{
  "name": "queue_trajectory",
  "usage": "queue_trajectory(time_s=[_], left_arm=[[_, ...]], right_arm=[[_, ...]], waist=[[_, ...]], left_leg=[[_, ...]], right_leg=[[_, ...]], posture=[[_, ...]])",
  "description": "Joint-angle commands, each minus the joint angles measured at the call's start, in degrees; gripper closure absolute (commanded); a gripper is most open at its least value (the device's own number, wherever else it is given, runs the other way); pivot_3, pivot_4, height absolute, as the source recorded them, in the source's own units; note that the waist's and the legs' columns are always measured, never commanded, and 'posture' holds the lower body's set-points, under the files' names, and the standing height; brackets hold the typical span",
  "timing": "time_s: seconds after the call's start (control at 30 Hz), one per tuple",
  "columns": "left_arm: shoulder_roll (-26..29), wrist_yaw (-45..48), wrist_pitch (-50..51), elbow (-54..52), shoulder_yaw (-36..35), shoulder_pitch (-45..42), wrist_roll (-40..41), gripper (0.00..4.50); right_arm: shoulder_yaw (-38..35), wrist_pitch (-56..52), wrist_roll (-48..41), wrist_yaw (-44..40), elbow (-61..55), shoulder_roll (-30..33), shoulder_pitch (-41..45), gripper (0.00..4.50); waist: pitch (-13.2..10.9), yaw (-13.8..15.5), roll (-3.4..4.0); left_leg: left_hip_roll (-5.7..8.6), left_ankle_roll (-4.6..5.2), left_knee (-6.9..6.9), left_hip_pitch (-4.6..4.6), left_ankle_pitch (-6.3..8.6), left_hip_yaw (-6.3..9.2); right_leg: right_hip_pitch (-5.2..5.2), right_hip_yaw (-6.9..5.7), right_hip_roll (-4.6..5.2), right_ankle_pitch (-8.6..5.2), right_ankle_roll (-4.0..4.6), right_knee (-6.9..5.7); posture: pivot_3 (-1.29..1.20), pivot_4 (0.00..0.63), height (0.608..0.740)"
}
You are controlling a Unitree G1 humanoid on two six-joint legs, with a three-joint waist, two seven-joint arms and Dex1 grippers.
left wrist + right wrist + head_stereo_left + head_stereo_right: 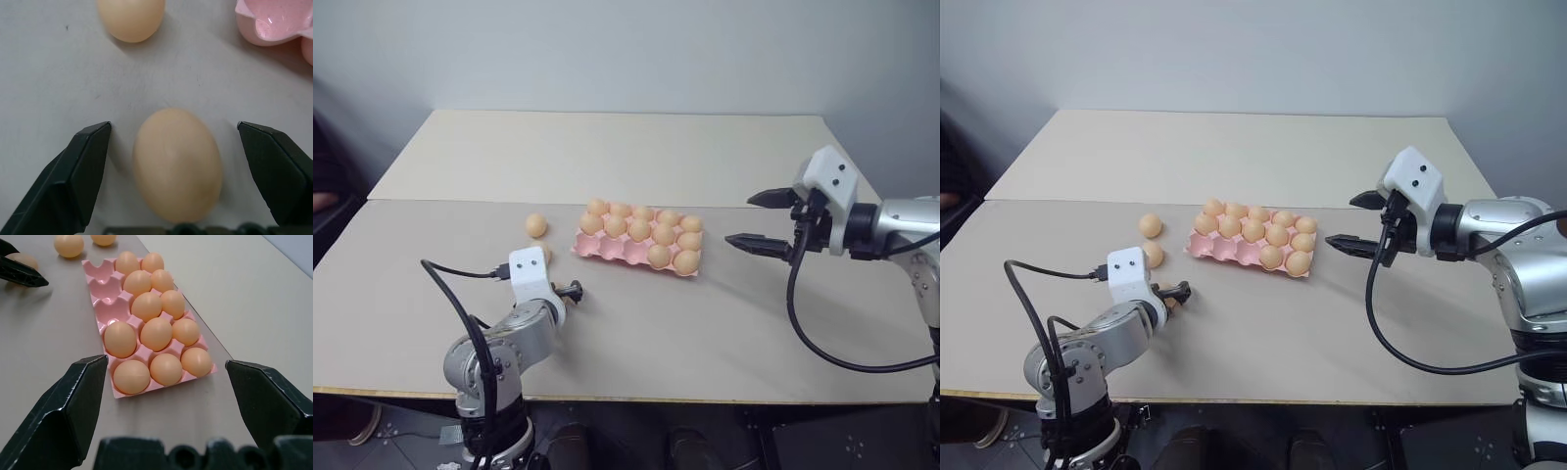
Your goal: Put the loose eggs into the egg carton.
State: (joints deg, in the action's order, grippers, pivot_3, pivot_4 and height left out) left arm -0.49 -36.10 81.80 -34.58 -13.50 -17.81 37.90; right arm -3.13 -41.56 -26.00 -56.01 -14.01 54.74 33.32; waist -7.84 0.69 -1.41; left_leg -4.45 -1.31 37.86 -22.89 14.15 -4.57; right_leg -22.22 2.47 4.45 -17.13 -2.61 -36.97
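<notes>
Nearest to me, my left gripper (173, 147) hangs low over the table (705, 333) on the near left side of the egg carton (100, 308), jaws spread wide with one loose egg (176, 164) lying between the two fingers (80, 171). Neither finger touches the shell, so the egg rests on the table, not in my grip. I judge the jaws are set either side of it so that a simple squeeze would pick it up.

A little farther out, another loose egg (536, 225) lies on the table, just off the carton's left end and apart from it.

The carton itself sits in the middle of the table, most of its cups filled with eggs; three cups along its near left edge are empty, which is where the loose ones belong, I reckon.

To the carton's right, my right gripper (759, 220) hovers above the table, jaws spread and holding nothing, pointing toward the carton.
</notes>
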Motion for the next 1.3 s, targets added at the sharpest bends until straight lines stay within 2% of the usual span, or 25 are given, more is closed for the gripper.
queue_trajectory(time_s=[0.03, 0.23, 0.3, 0.57, 0.77, 0.83, 1.0, 1.13, 1.3], left_arm=[[-0.1, 2.8, -1.1, 0.4, 0.8, -1.0, -3.3, 0.58], [-0.1, 6.8, -2.0, 0.3, 1.3, -1.3, -7.5, 2.40], [0.3, 8.3, -2.1, 0.0, 1.7, -1.4, -8.5, 2.77], [9.8, 21.3, -7.6, -1.2, 8.1, -4.9, -10.0, 2.96], [17.2, 41.0, -26.9, 5.3, 15.1, -8.3, -11.5, 2.99], [17.1, 45.7, -32.8, 10.8, 17.0, -10.8, -12.5, 2.99], [13.1, 49.9, -40.8, 23.4, 20.3, -18.0, -16.0, 2.99], [11.5, 52.5, -45.5, 30.8, 21.5, -19.0, -18.6, 2.99], [10.4, 52.8, -47.1, 35.1, 22.7, -18.4, -21.9, 2.99]], right_arm=[[-3.2, -0.2, -0.8, 0.2, -1.8, 1.5, 0.0, 0.00], [-4.4, -0.4, -0.9, 0.0, -2.4, 2.7, -1.6, 0.00], [-4.4, -0.5, -0.9, 0.1, -2.5, 2.7, -1.6, 0.00], [-4.4, -1.0, -1.3, 1.4, -3.6, 1.8, -1.8, 0.00], [-5.2, -1.7, -1.7, 3.3, -5.0, 0.8, -3.0, 0.00], [-5.6, -1.9, -1.7, 3.8, -5.6, 0.7, -3.7, 0.00], [-6.4, -2.7, -2.5, 5.0, -6.9, 0.8, -4.5, 0.00], [-7.7, -3.5, -3.2, 6.0, -8.4, 1.1, -6.2, 0.00], [-8.7, -4.4, -3.6, 6.9, -9.8, 1.4, -7.3, 0.00]], waist=[[0.0, 0.0, 0.00], [0.0, 0.0, 0.00], [0.0, 0.0, 0.00], [0.0, 0.0, 0.00], [0.0, 0.1, 0.01], [0.0, 0.2, 0.01], [0.0, 0.2, 0.00], [0.0, 0.0, 0.01], [0.0, 0.0, 0.01]], left_leg=[[0.01, 0.00, 0.00, 0.00, 0.00, 0.00], [0.02, 0.00, 0.00, -0.04, 0.00, 0.01], [0.02, 0.00, 0.00, -0.02, 0.00, 0.01], [0.01, 0.00, 0.00, -0.03, 0.00, 0.02], [0.01, 0.00, 0.00, -0.05, 0.00, 0.00], [0.02, 0.01, 0.00, -0.05, 0.00, -0.01], [0.03, 0.08, 0.02, -0.11, 0.04, 0.00], [0.02, 0.06, 0.01, -0.17, 0.03, 0.00], [0.02, 0.09, 0.05, -0.16, 0.04, 0.01]], right_leg=[[0.00, 0.00, 0.00, 0.00, 0.00, 0.00], [0.00, -0.02, 0.02, 0.00, -0.01, 0.03], [0.00, -0.01, 0.02, 0.00, -0.01, 0.02], [-0.01, -0.02, 0.01, 0.00, -0.01, 0.02], [-0.02, -0.04, 0.01, 0.00, -0.01, 0.02], [-0.01, -0.04, 0.01, 0.00, -0.01, 0.05], [-0.02, -0.07, 0.00, 0.01, -0.03, 0.10], [-0.08, -0.07, 0.00, 0.01, -0.03, 0.12], [-0.09, -0.07, 0.00, 0.02, -0.05, 0.02]], posture=[[0.00, 0.150, 0.740], [0.00, 0.150, 0.740], [0.00, 0.150, 0.740], [0.00, 0.150, 0.740], [0.00, 0.150, 0.740], [0.00, 0.150, 0.740], [0.00, 0.150, 0.740], [0.00, 0.150, 0.740], [0.00, 0.150, 0.740]])
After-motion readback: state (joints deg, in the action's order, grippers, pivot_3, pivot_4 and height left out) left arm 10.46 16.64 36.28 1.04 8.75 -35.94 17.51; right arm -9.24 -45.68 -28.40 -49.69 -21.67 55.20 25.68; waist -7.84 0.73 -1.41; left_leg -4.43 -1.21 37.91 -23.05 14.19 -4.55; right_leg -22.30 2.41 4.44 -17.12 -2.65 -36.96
